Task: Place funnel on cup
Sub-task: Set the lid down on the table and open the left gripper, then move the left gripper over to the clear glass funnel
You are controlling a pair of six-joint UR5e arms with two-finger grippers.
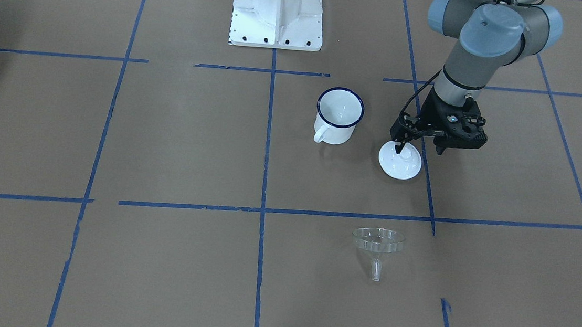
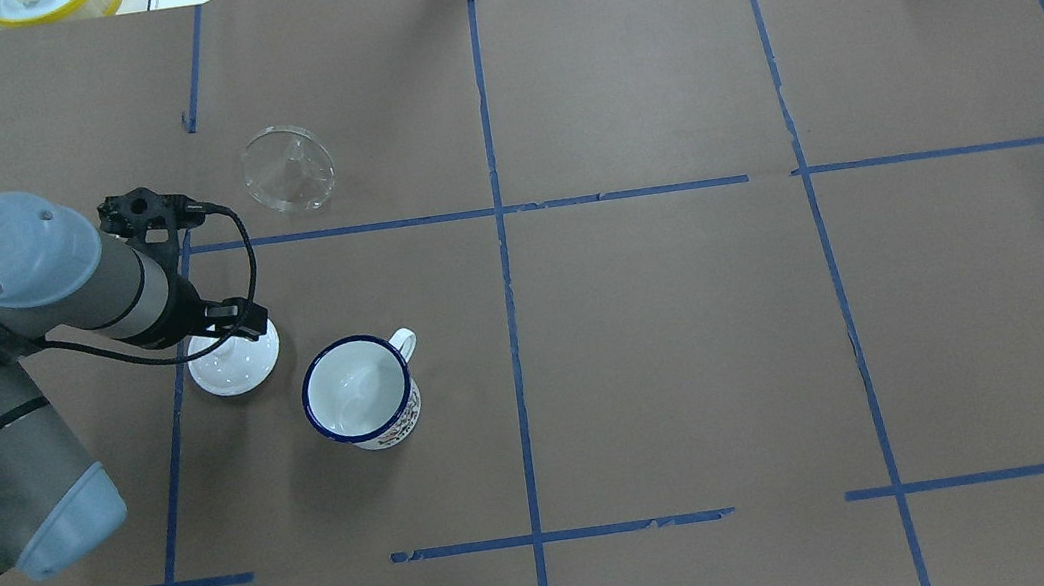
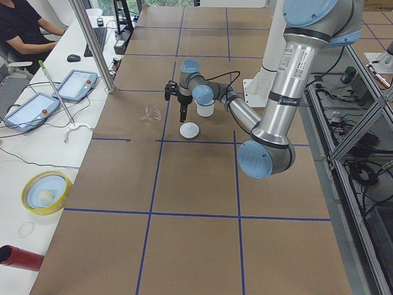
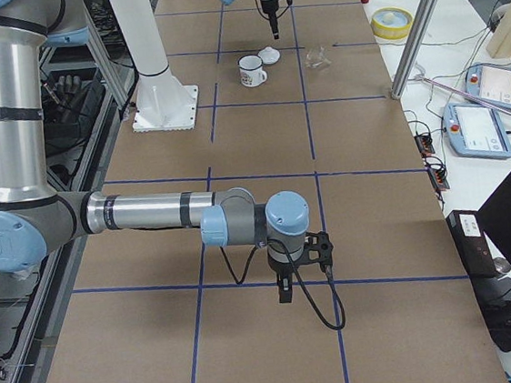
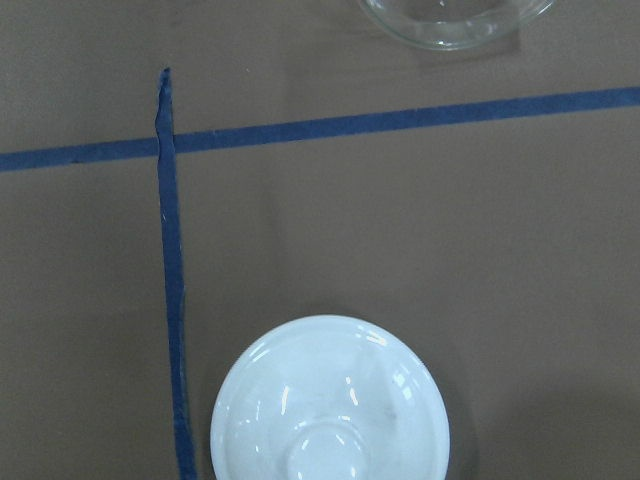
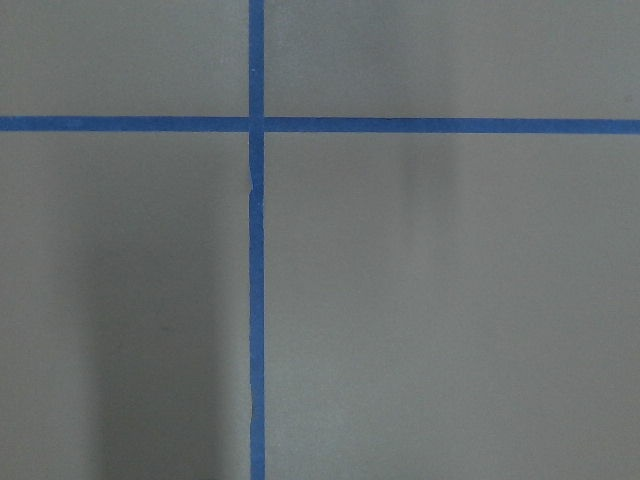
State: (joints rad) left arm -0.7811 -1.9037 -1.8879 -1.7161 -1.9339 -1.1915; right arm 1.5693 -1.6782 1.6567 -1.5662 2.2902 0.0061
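Clear plastic, the funnel is seen low in the front view, untouched. The left gripper is spread apart at the lid beside the cup; the funnel must be reached next.

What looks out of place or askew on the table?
The funnel lies tipped on its side, spout pointing away from the mug. The lid lies beside the mug, not on it.
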